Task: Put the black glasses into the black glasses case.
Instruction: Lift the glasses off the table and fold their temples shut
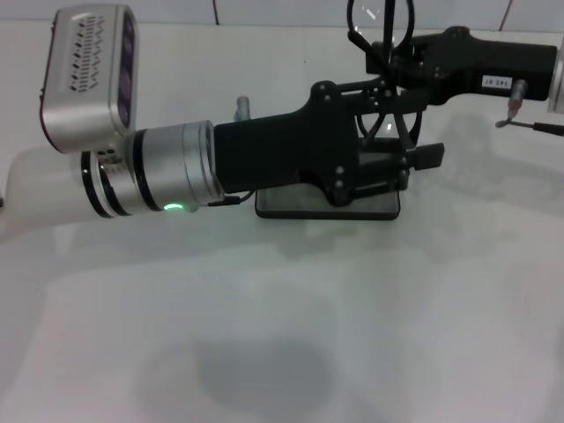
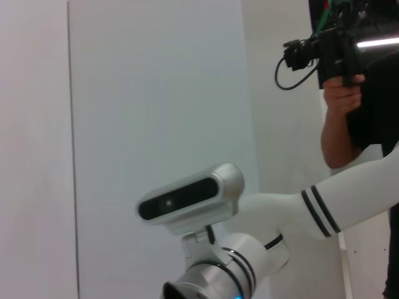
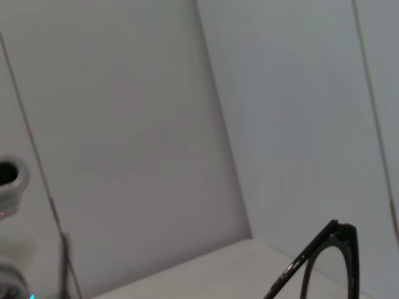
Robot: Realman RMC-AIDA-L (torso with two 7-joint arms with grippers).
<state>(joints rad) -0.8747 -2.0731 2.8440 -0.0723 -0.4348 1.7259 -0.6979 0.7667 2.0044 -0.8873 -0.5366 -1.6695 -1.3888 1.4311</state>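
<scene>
The black glasses (image 1: 355, 37) hang in the air at the back of the white table, above and behind the black glasses case (image 1: 300, 208). My right gripper (image 1: 382, 49) reaches in from the right and is shut on them, and their thin temple arms hang down towards the case. The frame also shows in the right wrist view (image 3: 340, 240). The case lies at the table's middle with grey lining showing, mostly hidden under my left gripper (image 1: 414, 155), which reaches in from the left right over it.
A small grey fitting sticks out from my left arm. A thin rod with a reddish tip (image 1: 529, 126) pokes in at the right edge. The left wrist view shows my right arm (image 2: 349, 199) and a person holding a camera (image 2: 340, 93).
</scene>
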